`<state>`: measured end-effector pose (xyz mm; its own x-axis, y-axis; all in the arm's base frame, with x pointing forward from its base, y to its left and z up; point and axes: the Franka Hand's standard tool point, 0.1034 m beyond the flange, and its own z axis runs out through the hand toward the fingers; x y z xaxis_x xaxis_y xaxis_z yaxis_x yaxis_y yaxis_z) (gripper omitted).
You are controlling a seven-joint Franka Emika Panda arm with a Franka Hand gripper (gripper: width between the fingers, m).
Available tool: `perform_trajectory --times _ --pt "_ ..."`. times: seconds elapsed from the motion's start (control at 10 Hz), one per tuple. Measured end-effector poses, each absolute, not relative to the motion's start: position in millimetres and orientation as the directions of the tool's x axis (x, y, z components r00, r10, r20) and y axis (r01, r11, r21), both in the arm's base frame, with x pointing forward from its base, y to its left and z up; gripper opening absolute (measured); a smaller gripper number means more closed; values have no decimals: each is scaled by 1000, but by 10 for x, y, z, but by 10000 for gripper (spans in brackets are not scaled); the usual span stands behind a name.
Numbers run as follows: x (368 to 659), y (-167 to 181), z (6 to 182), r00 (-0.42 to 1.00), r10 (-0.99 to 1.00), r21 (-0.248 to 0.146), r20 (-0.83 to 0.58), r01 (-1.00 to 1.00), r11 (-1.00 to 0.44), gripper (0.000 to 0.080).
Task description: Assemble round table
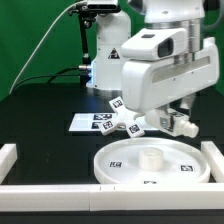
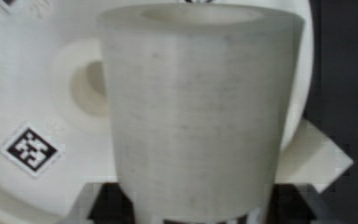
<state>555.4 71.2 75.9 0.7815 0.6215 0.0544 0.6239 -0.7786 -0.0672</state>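
Observation:
In the wrist view the short white cylindrical leg (image 2: 194, 100) fills the picture and stands between my dark fingers (image 2: 115, 202). My gripper (image 2: 197, 198) is shut on it. Behind the leg lies the round disc (image 2: 34, 90) with a square tag (image 2: 34, 148). In the exterior view my gripper (image 1: 174, 122) hangs just above the far right part of the rimmed round disc (image 1: 118, 165), whose central hub (image 1: 150, 156) is bare. The leg is mostly in sight below the hand there. The cross-shaped base (image 1: 126, 124) with tags lies behind the disc.
The marker board (image 1: 88, 122) lies flat behind the base. White border rails run along the exterior view's left (image 1: 9, 158), front (image 1: 60, 196) and right (image 1: 213, 160). A green wall and the arm's pedestal (image 1: 103, 60) stand at the back.

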Motion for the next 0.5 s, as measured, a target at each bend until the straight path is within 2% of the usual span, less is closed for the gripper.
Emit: perform_trajectory --times 0.3,0.5 --pt "5539 677 735 738 672 -63 60 675 -735 320" --pt "5376 295 644 621 781 -68 64 783 -618 320"
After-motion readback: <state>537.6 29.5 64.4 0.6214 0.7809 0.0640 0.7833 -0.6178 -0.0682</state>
